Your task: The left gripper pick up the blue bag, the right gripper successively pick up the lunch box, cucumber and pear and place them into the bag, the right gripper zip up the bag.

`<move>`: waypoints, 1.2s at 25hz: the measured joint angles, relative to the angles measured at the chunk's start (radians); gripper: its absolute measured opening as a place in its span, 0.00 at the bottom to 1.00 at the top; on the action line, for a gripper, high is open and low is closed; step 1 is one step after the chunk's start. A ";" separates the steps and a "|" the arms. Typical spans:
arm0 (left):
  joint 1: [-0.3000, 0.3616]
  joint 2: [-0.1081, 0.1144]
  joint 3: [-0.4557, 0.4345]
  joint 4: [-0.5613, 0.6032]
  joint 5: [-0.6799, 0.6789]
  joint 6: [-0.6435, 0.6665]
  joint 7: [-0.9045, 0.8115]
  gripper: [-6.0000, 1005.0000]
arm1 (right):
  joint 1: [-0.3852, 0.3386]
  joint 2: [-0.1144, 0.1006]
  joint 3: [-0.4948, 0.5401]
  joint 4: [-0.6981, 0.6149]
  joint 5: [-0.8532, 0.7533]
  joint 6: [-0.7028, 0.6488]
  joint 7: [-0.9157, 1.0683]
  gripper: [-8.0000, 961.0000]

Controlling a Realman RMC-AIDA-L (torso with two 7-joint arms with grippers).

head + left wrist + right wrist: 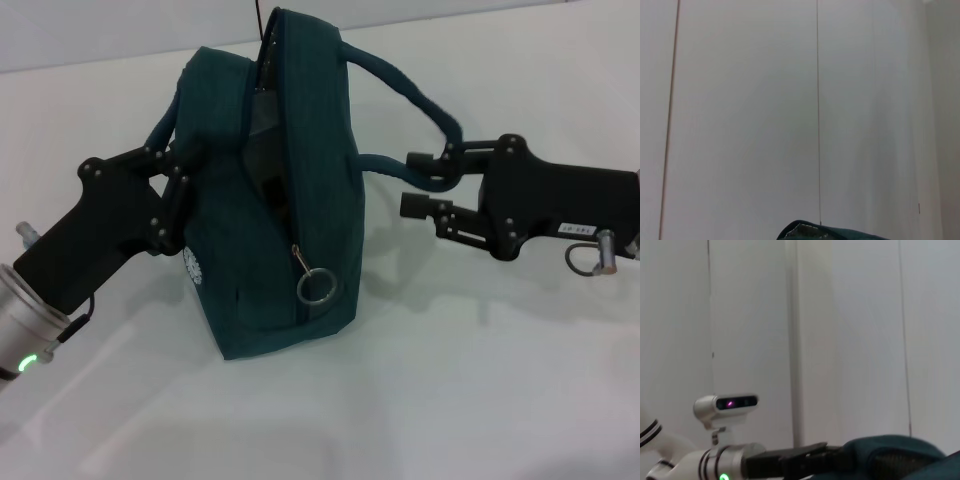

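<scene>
Head view: blue bag [275,190] stands upright on the white table [450,400], roughly mid-frame. Its zipper runs down the near side, partly undone toward the top; the ring pull [316,287] hangs low on that side. Left gripper [180,180] is at the bag's left flank, fingers clenched on the fabric by the left handle. Right gripper [425,182] sits to the bag's right, jaws parted, upper finger touching the right handle [420,100] loop, lower finger free.

Left wrist view: mostly pale wall [790,100]; only the bag's top edge [830,232] shows along the lower border.

Right wrist view: wall panels, bag top [895,455], and the left arm [740,460] with its green light reaching the bag.
</scene>
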 joint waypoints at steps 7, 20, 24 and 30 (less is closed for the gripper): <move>0.000 0.000 0.000 0.000 0.002 0.002 0.000 0.05 | -0.007 -0.001 0.023 0.004 0.019 -0.016 -0.006 0.39; 0.000 -0.002 0.000 0.005 0.003 0.008 0.002 0.05 | -0.021 -0.006 0.015 -0.005 0.037 -0.036 -0.006 0.61; -0.005 -0.003 0.000 0.002 0.000 0.008 0.008 0.05 | 0.012 -0.009 -0.059 -0.014 -0.084 -0.056 0.065 0.62; -0.016 -0.003 0.000 0.001 -0.002 0.009 0.014 0.05 | 0.025 -0.003 -0.070 -0.013 -0.182 -0.068 0.120 0.60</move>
